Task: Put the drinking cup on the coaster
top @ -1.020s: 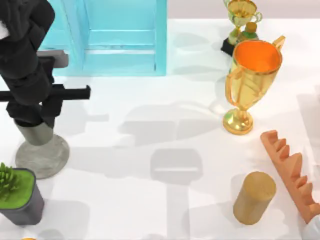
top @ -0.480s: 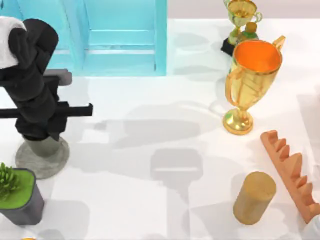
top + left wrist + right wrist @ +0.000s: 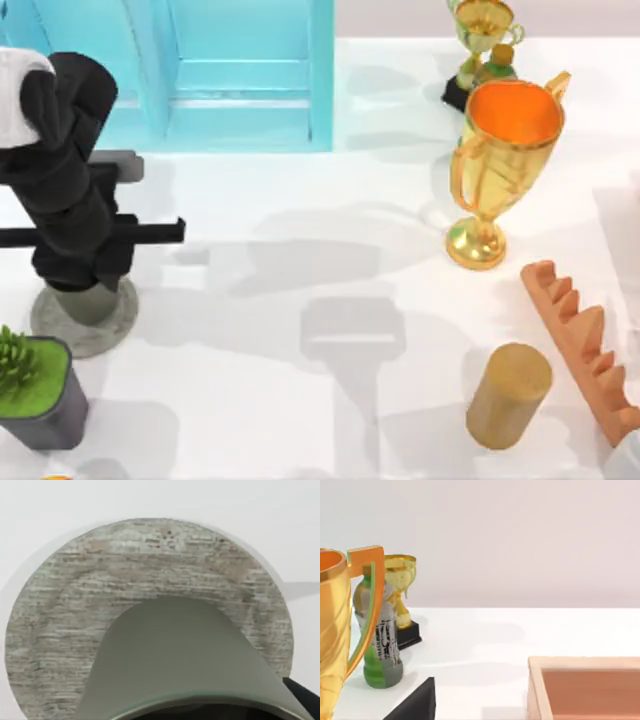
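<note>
Left gripper (image 3: 88, 285) hangs at the left edge of the top view, its black body covering most of the drinking cup (image 3: 90, 302); whether its fingers are closed on the cup or slack I cannot tell. The cup's grey-olive wall pokes out just below the gripper, over the coaster (image 3: 84, 318), which lies on the white table (image 3: 300, 400) at middle left. In the left wrist view the cup (image 3: 175, 650) fills the lower centre with the coaster (image 3: 65, 615) spread wide behind it; whether the cup's base touches the stone disc is not clear.

At the lower left corner of the top view stands a dark square planter (image 3: 38, 395) with a green top. A pale blue cabinet-like frame (image 3: 240, 70) takes the upper left and centre. Soft grey shadows cross the middle of the table.

Further right, a large gold trophy (image 3: 500, 160) with an orange inside stands at upper right, a smaller trophy (image 3: 483, 30) and a green bottle (image 3: 497, 62) behind it. A tan wooden cylinder (image 3: 508, 395) sits at lower right, beside a toothed orange block (image 3: 580, 340). The right arm is parked off the right edge; its wrist view shows the trophies and the green bottle at left, an orange block at lower right and a pale wall (image 3: 520, 535) behind.
</note>
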`<state>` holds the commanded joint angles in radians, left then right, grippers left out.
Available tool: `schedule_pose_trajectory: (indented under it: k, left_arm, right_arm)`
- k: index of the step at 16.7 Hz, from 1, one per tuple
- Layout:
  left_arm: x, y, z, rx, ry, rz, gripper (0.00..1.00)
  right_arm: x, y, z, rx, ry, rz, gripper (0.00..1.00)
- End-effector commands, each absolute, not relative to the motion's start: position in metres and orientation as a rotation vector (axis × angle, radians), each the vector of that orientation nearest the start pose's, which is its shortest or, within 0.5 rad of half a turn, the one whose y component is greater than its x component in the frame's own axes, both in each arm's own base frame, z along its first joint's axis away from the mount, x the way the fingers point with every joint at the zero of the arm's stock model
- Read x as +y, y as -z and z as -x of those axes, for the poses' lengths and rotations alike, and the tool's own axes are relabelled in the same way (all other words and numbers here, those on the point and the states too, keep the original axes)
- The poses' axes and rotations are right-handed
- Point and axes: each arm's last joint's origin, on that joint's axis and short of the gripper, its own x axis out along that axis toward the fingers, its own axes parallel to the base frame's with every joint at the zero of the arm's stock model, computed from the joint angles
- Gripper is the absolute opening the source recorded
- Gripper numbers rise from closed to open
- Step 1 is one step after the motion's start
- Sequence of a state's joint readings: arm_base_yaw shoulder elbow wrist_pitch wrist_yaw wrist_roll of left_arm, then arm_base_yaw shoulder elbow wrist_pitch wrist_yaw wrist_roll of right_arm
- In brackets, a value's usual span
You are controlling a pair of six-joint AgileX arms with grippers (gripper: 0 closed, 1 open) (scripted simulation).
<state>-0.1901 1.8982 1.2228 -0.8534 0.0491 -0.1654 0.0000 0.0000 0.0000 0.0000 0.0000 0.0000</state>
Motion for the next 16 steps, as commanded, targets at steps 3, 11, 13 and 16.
schedule_pose_trajectory:
  k: [3,11,13,16]
  left_arm:
    - [-0.0641,-0.1444,-0.3375,1.537,0.058,0.027,0.45]
    - [-0.0641,-0.1444,-0.3375,1.537,0.058,0.027,1.0]
    - [-0.0641,-0.1444,-0.3375,1.537,0.058,0.027,1.0]
    - [-0.0641,-0.1444,-0.3375,1.537,0.058,0.027,1.0]
  right_arm:
    - [-0.0012,-0.16,-0.1057,0.0,0.0,0.0,1.0]
    - [-0.0012,-0.16,-0.1057,0.0,0.0,0.0,1.0]
    - [-0.0012,-0.16,-0.1057,0.0,0.0,0.0,1.0]
    - [-0.0012,-0.16,-0.1057,0.0,0.0,0.0,1.0]
